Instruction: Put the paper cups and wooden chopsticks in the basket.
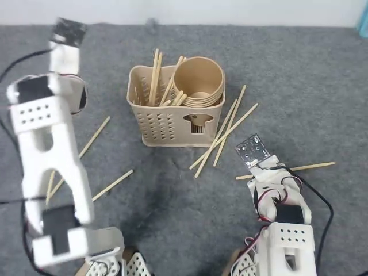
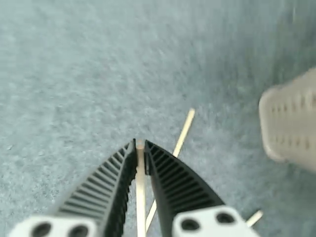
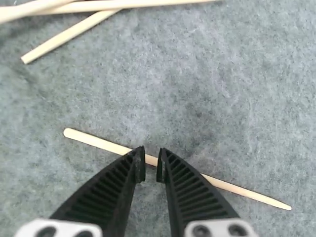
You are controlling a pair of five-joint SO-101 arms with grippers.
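Note:
The beige basket (image 1: pixel 161 123) stands mid-table with stacked paper cups (image 1: pixel 198 77) and several wooden chopsticks (image 1: pixel 154 69) inside it. In the left wrist view my left gripper (image 2: pixel 139 145) is shut on a chopstick (image 2: pixel 140 177) that runs up between its jaws, held above the carpet left of the basket (image 2: pixel 291 128). My right gripper (image 3: pixel 148 165) hovers right over a loose chopstick (image 3: pixel 98 143), also seen in the high view (image 1: pixel 305 167), which crosses under its tips. Only a narrow gap separates those jaws, with nothing between them.
Three chopsticks (image 1: pixel 225 133) lie crossed on the grey carpet just right of the basket. More loose chopsticks lie to its left (image 1: pixel 95 137) and front left (image 1: pixel 112 184); one (image 2: pixel 183 132) shows beyond my left gripper. Open carpet lies in front of the basket.

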